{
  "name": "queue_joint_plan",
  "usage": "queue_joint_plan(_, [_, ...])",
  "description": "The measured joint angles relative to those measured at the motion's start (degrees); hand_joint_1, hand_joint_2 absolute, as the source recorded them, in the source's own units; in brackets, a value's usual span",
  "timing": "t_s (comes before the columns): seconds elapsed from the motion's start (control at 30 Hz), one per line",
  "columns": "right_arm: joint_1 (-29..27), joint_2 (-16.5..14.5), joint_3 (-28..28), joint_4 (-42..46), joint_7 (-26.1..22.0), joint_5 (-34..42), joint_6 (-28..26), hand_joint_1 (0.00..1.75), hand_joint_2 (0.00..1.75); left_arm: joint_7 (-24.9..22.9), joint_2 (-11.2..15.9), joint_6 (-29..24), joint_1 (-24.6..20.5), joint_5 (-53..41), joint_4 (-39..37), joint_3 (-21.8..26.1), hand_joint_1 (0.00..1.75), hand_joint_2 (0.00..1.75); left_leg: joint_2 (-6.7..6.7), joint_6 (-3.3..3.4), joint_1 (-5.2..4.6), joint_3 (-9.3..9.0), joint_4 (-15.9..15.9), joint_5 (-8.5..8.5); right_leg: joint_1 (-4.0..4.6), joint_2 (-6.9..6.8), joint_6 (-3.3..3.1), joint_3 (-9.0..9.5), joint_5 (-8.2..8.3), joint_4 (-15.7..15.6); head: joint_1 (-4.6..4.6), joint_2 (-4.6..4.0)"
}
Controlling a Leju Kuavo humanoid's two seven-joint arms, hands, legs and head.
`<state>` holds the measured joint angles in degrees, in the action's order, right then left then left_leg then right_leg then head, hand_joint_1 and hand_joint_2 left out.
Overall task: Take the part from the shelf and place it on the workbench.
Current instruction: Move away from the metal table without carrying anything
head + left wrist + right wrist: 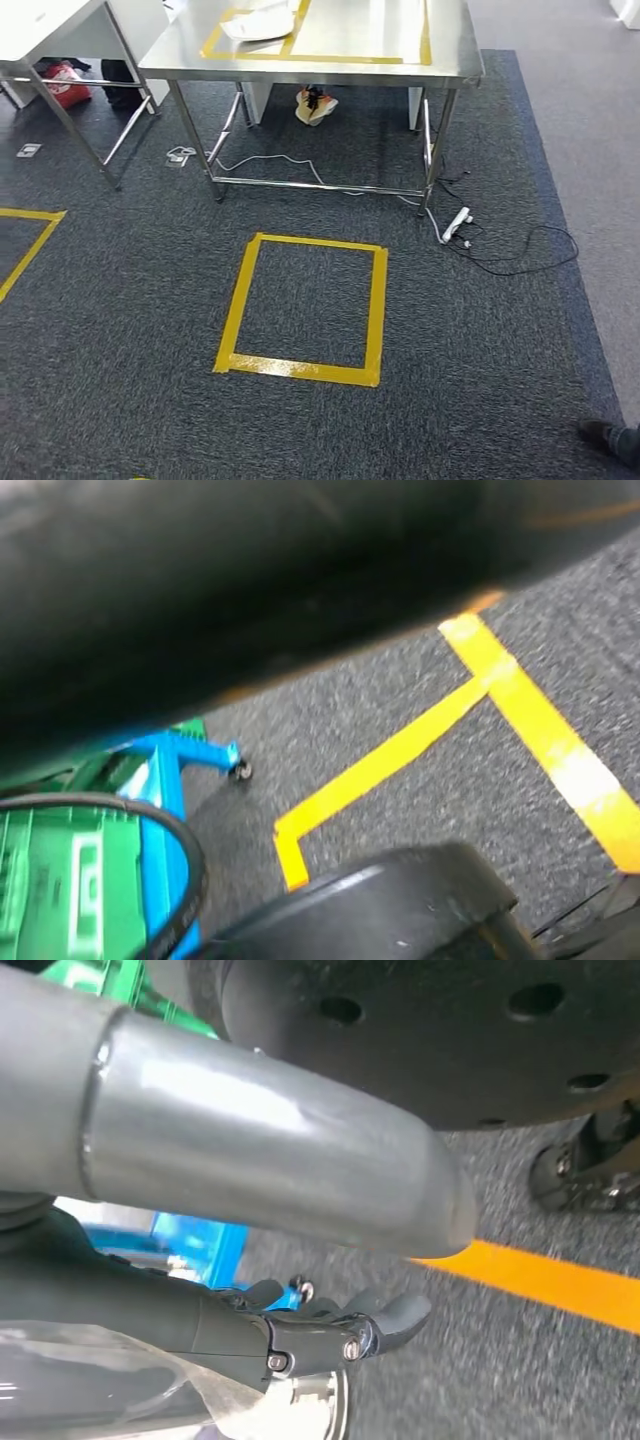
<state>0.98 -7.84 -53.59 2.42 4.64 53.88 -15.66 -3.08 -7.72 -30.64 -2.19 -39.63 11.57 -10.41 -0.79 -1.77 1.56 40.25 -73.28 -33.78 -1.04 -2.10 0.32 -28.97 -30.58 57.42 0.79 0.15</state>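
Head view. The table point(453, 62), of bare steel on tube legs, is cut off by the upper edge of the frame; a yellow tape outline point(355, 58) is marked on its top. A white flat item point(256, 24) lies inside that outline at the upper centre, partly cropped, and whether it is the part cannot be told. A second table point(38, 30) is clipped at the upper left, with a red bag point(66, 84) beneath it. Dark grey carpet point(468, 380) covers the floor, and paler flooring is seen at the right. A yellow tape square point(306, 368) is laid at the centre of the frame, a power strip point(456, 224) with trailing cable lies right of centre, and a shoe point(596, 432) is cut off at the lower right.

Left wrist view. A dark blurred mass point(264, 580) takes up much of the picture. It cannot be told whether it is the left hand or a held thing, so that hand's state is not determined. Tape lines point(528, 720), a blue frame point(170, 780) and a green crate point(60, 880) are seen on the carpet.

Right wrist view. The right hand point(302, 1260) is shown with its thumb point(264, 1150) and straight fingers point(340, 1335) held apart, floor being visible between them and nothing clasped. A glossy translucent surface point(113, 1390) touches the fingers on their far side from the thumb; its identity is unclear.
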Motion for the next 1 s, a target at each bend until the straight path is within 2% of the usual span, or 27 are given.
queue_joint_plan(0.03, [-0.03, 0.01, 0.00, 0.02, 0.01, 0.00, -0.01, 0.00, 0.00, 0.00, 0.00, 0.00, 0.07, 0.00, -0.01, -0.01, 0.00, 0.00, 0.06, 0.28, -0.13, 0.13, -1.11, -0.11, 0.24, -0.84, -0.05, -0.07, -0.01, 0.01, 0.02, 0.00])
queue_joint_plan(0.07, [-0.01, 0.02, 0.00, 0.05, 0.01, 0.00, -0.01, 0.00, 0.00, 0.00, 0.00, 0.00, 0.16, 0.00, -0.01, -0.01, 0.00, 0.00, 0.19, 0.68, -0.31, -0.82, 0.08, 0.85, 0.46, -1.60, -0.12, -0.06, -0.05, 0.01, 0.01, 0.00])
queue_joint_plan(0.1, [0.05, 0.02, 0.00, 0.10, 0.02, -0.01, -0.01, 0.00, 0.00, 0.01, 0.01, -0.01, 0.22, 0.00, -0.01, -0.01, 0.00, 0.00, 0.63, 1.20, -0.59, -2.69, 3.21, 2.54, 0.64, -2.31, -0.17, 0.03, -0.10, 0.01, 0.01, -0.01])
queue_joint_plan(0.17, [0.13, 0.02, 0.00, 0.24, 0.02, -0.02, -0.05, 0.00, 0.00, 0.00, 0.07, -0.02, 0.11, 0.00, -0.01, -0.01, 0.00, 0.00, 3.50, 2.40, -1.50, -6.79, 10.89, 5.21, 1.00, -3.55, -0.10, 0.19, -0.33, 0.07, -0.01, -0.01])
queue_joint_plan(0.2, [0.15, 0.02, -0.01, 0.31, 0.03, -0.06, -0.18, 0.00, 0.00, 0.00, 0.08, -0.02, -0.02, -0.01, -0.01, -0.01, 0.00, 0.00, 4.77, 2.77, -1.92, -7.97, 13.38, 5.73, 1.17, -4.17, 0.09, 0.23, -0.44, 0.10, 0.02, -0.01])
queue_joint_plan(0.23, [0.20, 0.02, -0.01, 0.39, 0.07, -0.12, -0.33, 0.00, 0.00, -0.03, 0.10, -0.01, -0.09, -0.01, -0.01, -0.01, 0.00, 0.00, 5.57, 2.97, -2.23, -8.42, 14.59, 5.73, 1.31, -4.81, 0.31, 0.25, -0.54, 0.10, 0.01, -0.01])
queue_joint_plan(0.3, [0.42, 0.02, -0.04, 0.60, 0.25, -0.26, -0.80, 0.00, 0.00, -0.12, 0.11, 0.01, 0.01, -0.01, -0.02, -0.01, 0.00, 0.00, 4.63, 3.08, -2.27, -8.27, 15.00, 5.84, 1.39, -5.92, 0.85, 0.39, -0.69, -0.01, 0.00, -0.01])
queue_joint_plan(0.33, [0.57, 0.03, -0.05, 0.73, 0.34, -0.33, -1.06, 0.00, 0.00, -0.16, 0.12, 0.01, 0.16, 0.01, -0.03, -0.01, 0.00, 0.00, 3.99, 3.26, -2.14, -8.28, 15.23, 6.03, 1.30, -5.27, 1.16, 0.33, -1.06, 0.23, 0.06, -0.01])
queue_joint_plan(0.4, [0.68, 0.10, -0.09, 0.96, 0.41, -0.46, -1.57, 0.00, 0.00, -0.19, 0.08, 0.01, 0.18, 0.02, -0.06, -0.01, 0.00, 0.00, 2.64, 3.74, -1.82, -8.28, 15.66, 6.48, 1.00, -1.96, 1.76, -1.19, -3.46, 3.60, 0.33, -0.01])
queue_joint_plan(0.43, [0.66, 0.17, -0.11, 1.05, 0.40, -0.51, -1.75, 0.00, 0.00, -0.20, 0.03, 0.00, 0.10, 0.02, -0.07, -0.01, 0.00, 0.00, 1.93, 3.90, -1.77, -8.12, 15.71, 6.60, 0.85, 0.01, 1.92, -2.80, -5.32, 7.05, 0.49, -0.01])
queue_joint_plan(0.47, [0.60, 0.22, -0.15, 1.15, 0.38, -0.55, -1.88, 0.00, 0.00, -0.20, -0.02, 0.00, -0.01, 0.02, -0.07, -0.01, 0.00, 0.00, 1.15, 4.03, -1.79, -7.95, 15.70, 6.69, 0.77, 1.10, 2.00, -4.70, -7.11, 10.99, 0.55, 0.00])
queue_joint_plan(0.5, [0.55, 0.29, -0.23, 1.25, 0.37, -0.58, -1.96, 0.00, 0.00, -0.20, -0.04, 0.00, -0.05, 0.03, -0.07, -0.01, 0.00, 0.00, 0.35, 4.09, -1.83, -7.84, 15.68, 6.75, 0.75, 1.62, 2.04, -6.34, -8.18, 14.25, 0.55, 0.00])
queue_joint_plan(0.53, [0.48, 0.36, -0.34, 1.36, 0.34, -0.59, -2.02, 0.00, 0.00, -0.20, -0.04, 0.01, -0.01, 0.03, -0.07, 0.00, 0.00, 0.00, -0.47, 4.11, -1.89, -7.79, 15.65, 6.80, 0.76, 1.84, 2.01, -7.24, -8.16, 15.83, 0.55, 0.00])
queue_joint_plan(0.57, [0.42, 0.43, -0.46, 1.48, 0.29, -0.61, -2.05, 0.00, 0.00, -0.20, -0.02, 0.01, 0.08, 0.04, -0.08, 0.01, 0.00, 0.00, -1.32, 4.10, -1.92, -7.79, 15.60, 6.85, 0.77, 2.02, 1.95, -7.10, -6.96, 15.15, 0.54, 0.00])
queue_joint_plan(0.6, [0.36, 0.50, -0.56, 1.59, 0.21, -0.65, -2.05, 0.00, 0.00, -0.20, -0.02, 0.02, 0.16, 0.04, -0.08, 0.01, 0.00, 0.00, -2.21, 4.05, -1.95, -7.80, 15.53, 6.89, 0.76, 2.35, 1.82, -5.94, -4.82, 12.32, 0.52, 0.00])
queue_joint_plan(0.63, [0.31, 0.57, -0.65, 1.69, 0.12, -0.72, -2.05, 0.00, 0.00, -0.20, -0.03, 0.02, 0.21, 0.03, -0.09, 0.01, 0.00, 0.00, -3.07, 3.98, -1.94, -7.79, 15.43, 6.92, 0.74, 3.26, 1.63, -4.25, -2.58, 8.34, 0.54, 0.00])
queue_joint_plan(0.67, [0.28, 0.66, -0.74, 1.76, 0.06, -0.79, -2.05, 0.00, 0.00, -0.20, -0.05, 0.03, 0.17, 0.03, -0.09, 0.01, 0.00, 0.00, -3.83, 3.82, -2.01, -7.67, 15.26, 6.94, 0.65, 4.74, 1.44, -2.65, -0.99, 4.62, 0.51, -0.01])
queue_joint_plan(0.7, [0.25, 0.72, -0.84, 1.82, -0.01, -0.86, -2.06, 0.00, 0.00, -0.20, -0.07, 0.04, 0.09, 0.02, -0.09, 0.01, 0.00, 0.00, -4.53, 3.59, -2.01, -7.47, 15.10, 7.00, 0.57, 6.02, 1.26, -1.52, -0.15, 1.96, 0.50, -0.01])
queue_joint_plan(0.73, [0.26, 0.78, -0.93, 1.88, -0.04, -0.93, -2.07, 0.00, 0.00, -0.20, -0.08, 0.07, 0.05, 0.01, -0.09, 0.01, 0.00, 0.00, -5.15, 3.28, -1.96, -7.22, 14.99, 7.08, 0.54, 6.94, 1.12, -0.91, -0.05, 0.64, 0.48, -0.01])
queue_joint_plan(0.77, [0.29, 0.80, -0.99, 1.95, -0.05, -0.98, -2.07, 0.00, 0.00, -0.20, -0.07, 0.09, 0.07, -0.01, -0.10, 0.01, 0.00, 0.00, -5.78, 2.88, -1.90, -6.96, 14.97, 7.25, 0.58, 7.13, 0.94, -0.65, -0.18, 0.36, 0.46, -0.01])
queue_joint_plan(0.8, [0.33, 0.79, -1.03, 2.05, -0.08, -1.03, -2.07, 0.00, 0.00, -0.22, -0.05, 0.10, 0.14, -0.02, -0.12, 0.01, 0.00, 0.00, -6.38, 2.52, -1.81, -6.76, 15.02, 7.43, 0.55, 6.50, 0.64, -0.43, -0.07, 0.18, 0.45, 0.00])
queue_joint_plan(0.83, [0.37, 0.80, -1.05, 2.16, -0.06, -1.05, -2.07, 0.00, 0.00, -0.27, -0.03, 0.11, 0.25, -0.03, -0.14, 0.01, 0.00, 0.00, -5.98, 2.19, -1.84, -6.58, 14.88, 7.37, 0.50, 5.76, 0.30, -0.15, 0.13, -0.07, 0.42, -0.01])
queue_joint_plan(0.9, [0.26, 0.81, -1.09, 2.31, -0.07, -1.09, -2.07, 0.00, 0.00, -0.52, 0.00, 0.12, 0.26, -0.09, -0.18, 0.01, 0.00, 0.00, -3.30, 1.60, -1.99, -5.31, 12.31, 5.69, 0.31, 4.05, -0.41, 0.20, 0.46, -0.56, 0.08, -0.01])
queue_joint_plan(0.93, [0.15, 0.83, -1.10, 2.34, -0.06, -1.11, -2.07, 0.00, 0.00, -0.69, -0.01, 0.13, 0.16, -0.15, -0.18, 0.01, 0.00, 0.00, -1.57, 1.32, -1.93, -3.93, 9.36, 4.02, 0.36, 3.09, -0.61, 0.29, 0.45, -0.66, -0.07, -0.01])
queue_joint_plan(0.97, [0.05, 0.83, -1.13, 2.35, -0.06, -1.15, -2.11, 0.00, 0.00, -0.85, 0.00, 0.15, 0.05, -0.24, -0.18, 0.01, 0.00, 0.00, -0.64, 1.04, -1.77, -2.16, 5.62, 2.20, 0.41, 2.10, -0.75, 0.30, 0.36, -0.67, -0.20, -0.01])
queue_joint_plan(1.0, [-0.02, 0.84, -1.17, 2.35, -0.05, -1.17, -2.17, 0.00, 0.00, -0.96, 0.00, 0.16, -0.02, -0.34, -0.18, 0.01, 0.00, 0.00, -0.27, 0.80, -1.56, -0.51, 2.15, 0.86, 0.45, 1.09, -0.82, 0.32, 0.26, -0.66, -0.21, -0.01])
